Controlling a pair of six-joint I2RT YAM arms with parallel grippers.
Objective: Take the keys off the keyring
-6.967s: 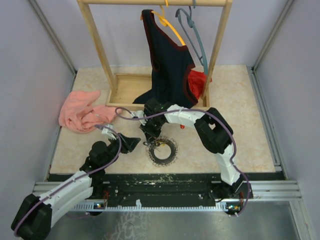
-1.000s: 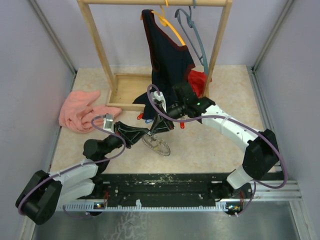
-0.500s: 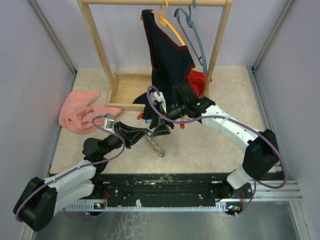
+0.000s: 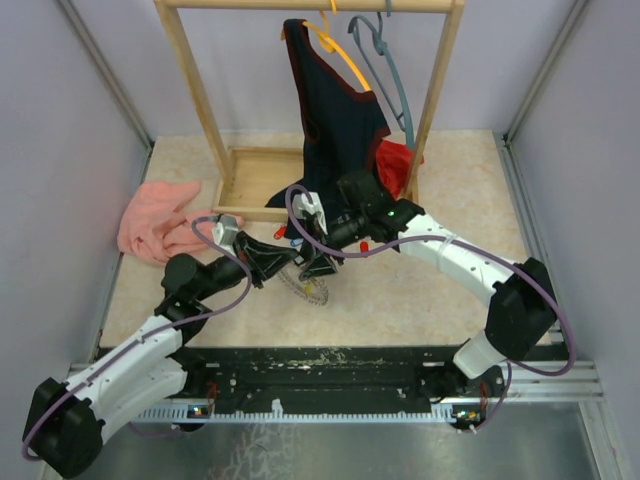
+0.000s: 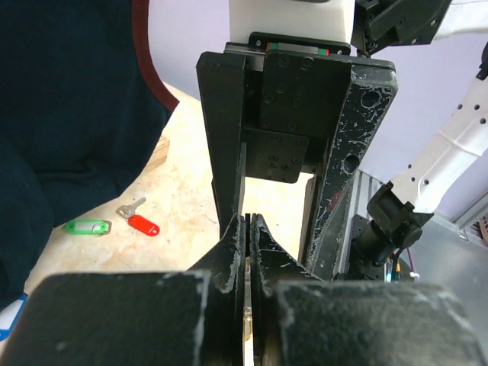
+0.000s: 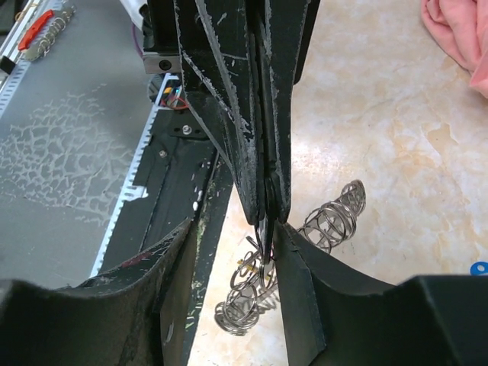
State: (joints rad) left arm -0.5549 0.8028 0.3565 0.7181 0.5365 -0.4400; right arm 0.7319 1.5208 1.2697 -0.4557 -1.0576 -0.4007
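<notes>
Dark grey, beaded-edged metal keyring [image 4: 306, 286] just in front of the light wooden clothes rack [image 4: 190, 90], tipped up on edge; long axis slanting from the rack side down toward the table's near edge; silvery coiled loops plain in the right wrist view. Upper rim pinched by the left gripper [image 4: 289, 268], fingers pressed fully together on the thin edge. Right gripper [image 4: 319, 262] close against the same spot from the rack side, fingers partly open to either side of the left fingertips, holding nothing. Loose on the marbled tabletop [image 4: 450, 280] near the rack's foot: small silver key on a red plastic tag [image 5: 142, 225]; beside it a green plastic key tag [image 5: 86, 226]. Over the front rim of the rack's shallow wooden tray [image 4: 240, 165]: hem of the hanging navy garment [image 4: 335, 120]; a red cloth [image 4: 396, 160] inside at the right end. Crumpled pink cloth [image 4: 160, 225] left of the rack.
</notes>
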